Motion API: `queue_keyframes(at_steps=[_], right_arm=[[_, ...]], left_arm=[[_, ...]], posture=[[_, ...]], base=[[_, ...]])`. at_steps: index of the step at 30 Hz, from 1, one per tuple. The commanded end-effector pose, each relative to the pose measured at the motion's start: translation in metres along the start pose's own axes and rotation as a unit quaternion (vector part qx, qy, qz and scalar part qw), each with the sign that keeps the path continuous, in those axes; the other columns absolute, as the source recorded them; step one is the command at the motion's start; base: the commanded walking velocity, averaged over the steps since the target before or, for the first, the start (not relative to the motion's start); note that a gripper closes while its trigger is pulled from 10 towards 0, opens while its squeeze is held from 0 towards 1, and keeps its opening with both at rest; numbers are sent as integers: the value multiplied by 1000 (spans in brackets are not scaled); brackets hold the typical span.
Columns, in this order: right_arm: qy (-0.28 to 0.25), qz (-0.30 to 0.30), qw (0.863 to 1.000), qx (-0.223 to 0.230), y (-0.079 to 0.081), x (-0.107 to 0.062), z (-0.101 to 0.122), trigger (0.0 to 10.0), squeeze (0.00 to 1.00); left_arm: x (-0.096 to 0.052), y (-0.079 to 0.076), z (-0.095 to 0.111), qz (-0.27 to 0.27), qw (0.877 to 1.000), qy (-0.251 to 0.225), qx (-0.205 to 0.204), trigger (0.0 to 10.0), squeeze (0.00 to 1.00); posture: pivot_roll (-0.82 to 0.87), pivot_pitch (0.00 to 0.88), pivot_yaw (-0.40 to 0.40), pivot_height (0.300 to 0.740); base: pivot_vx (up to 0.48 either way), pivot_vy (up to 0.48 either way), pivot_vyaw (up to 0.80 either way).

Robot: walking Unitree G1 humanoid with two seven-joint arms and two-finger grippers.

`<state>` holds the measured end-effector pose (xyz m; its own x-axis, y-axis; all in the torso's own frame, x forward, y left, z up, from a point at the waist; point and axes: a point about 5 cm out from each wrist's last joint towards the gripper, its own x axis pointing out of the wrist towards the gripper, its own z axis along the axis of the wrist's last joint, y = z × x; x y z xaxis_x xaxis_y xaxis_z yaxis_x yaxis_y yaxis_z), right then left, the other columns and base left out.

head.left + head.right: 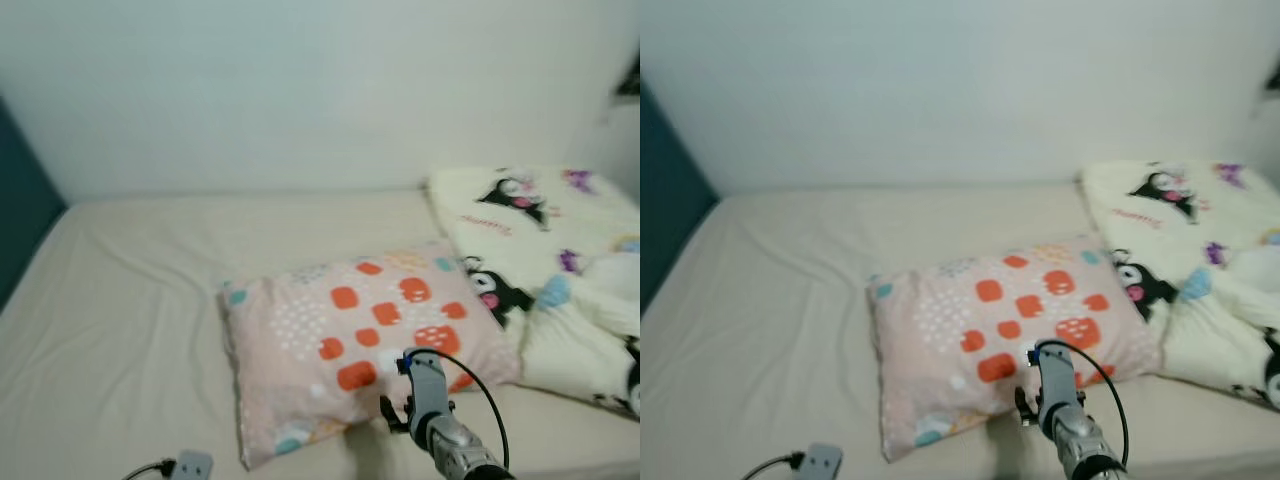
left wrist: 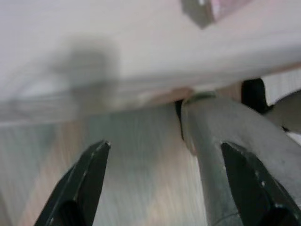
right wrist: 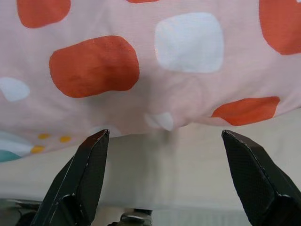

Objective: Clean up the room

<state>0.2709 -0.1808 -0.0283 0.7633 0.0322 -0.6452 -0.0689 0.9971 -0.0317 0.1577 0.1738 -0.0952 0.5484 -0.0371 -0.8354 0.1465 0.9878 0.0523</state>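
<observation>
Near left, the grey top of the left arm with its cable shows in front of the bed [image 1: 120, 300]. Left pincer [image 2: 164, 183]: fingers spread, nothing between them, beside the bed's edge. Right pincer [image 3: 164, 179]: fingers spread, empty, aimed at the near edge of the pillow [image 1: 360, 345]; the right arm [image 1: 435, 415] reaches in from the near side. The pillow, pink with orange spots, lies mid-bed. Far right, a cartoon-printed blanket [image 1: 560, 270] is bunched, touching the pillow's right end.

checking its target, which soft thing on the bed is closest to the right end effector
The pink pillow with orange spots; the right end effector is open at its near edge. The cartoon-print blanket lies farther right.
</observation>
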Motion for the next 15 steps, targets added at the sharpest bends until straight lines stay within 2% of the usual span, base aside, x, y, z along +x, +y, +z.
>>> queue_keyframes(at_steps=[1,3,9,15], right_arm=[[17,-18,1000,15,-8,-2,-9,10000,0],[16,-16,999,22,-8,-2,-9,10000,0],[14,-8,999,35,-5,-1,-4,10000,0],[10,-10,999,45,-4,0,1,10000,0]], left_arm=[[0,-14,-6,-12,1000,19,5,10000,0],[2,-25,-2,-14,1000,18,10,10000,0],[3,-36,1,-14,1000,19,8,10000,0],[5,-41,7,-14,1000,15,12,10000,0]], posture=[[-102,77,-23,740],[-103,79,-20,740],[-100,81,-18,740],[-99,81,-19,740]], base=[[0,-472,0],[0,-476,0],[0,0,0],[0,0,0]])
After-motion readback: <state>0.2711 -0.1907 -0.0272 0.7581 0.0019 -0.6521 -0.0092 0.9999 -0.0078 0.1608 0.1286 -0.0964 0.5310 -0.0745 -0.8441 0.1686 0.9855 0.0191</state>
